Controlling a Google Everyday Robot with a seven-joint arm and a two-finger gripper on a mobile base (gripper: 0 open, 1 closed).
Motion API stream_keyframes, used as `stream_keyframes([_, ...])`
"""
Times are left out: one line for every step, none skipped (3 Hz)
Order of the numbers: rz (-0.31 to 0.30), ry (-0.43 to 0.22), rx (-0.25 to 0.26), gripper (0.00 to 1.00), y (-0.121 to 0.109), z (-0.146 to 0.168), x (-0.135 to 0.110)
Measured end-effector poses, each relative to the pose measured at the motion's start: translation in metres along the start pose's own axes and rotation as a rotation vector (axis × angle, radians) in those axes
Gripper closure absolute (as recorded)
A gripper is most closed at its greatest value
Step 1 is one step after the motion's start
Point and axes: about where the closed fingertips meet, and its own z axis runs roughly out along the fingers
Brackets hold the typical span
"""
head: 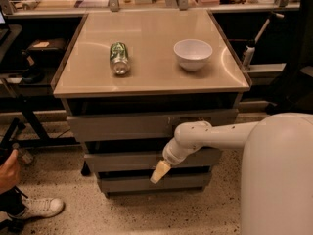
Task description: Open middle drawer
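The middle drawer (122,160) is a plain grey handleless front between a top grey front (122,127) and a bottom grey front (127,184) of the cabinet. It sits nearly flush with the other two. My gripper (159,172) points down and to the left at the end of the white arm (215,136). Its cream tip is in front of the lower edge of the middle drawer, over the gap above the bottom front.
On the beige cabinet top (151,77) lie a green can (119,58) on its side and a white bowl (193,54). A person's hand (7,173) and white shoe (39,207) are at the lower left. My white body (279,175) fills the lower right.
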Motion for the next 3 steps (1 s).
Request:
stream_keyframes([0.0,0.004,-0.017,0.0,-0.0004,0.0092,0.0037])
stream_keyframes([0.017,0.014,-0.057,0.18,0.0015,0.017,0.0107])
stream_keyframes([0.019,0.016,-0.064,0.4,0.002,0.0181,0.0117])
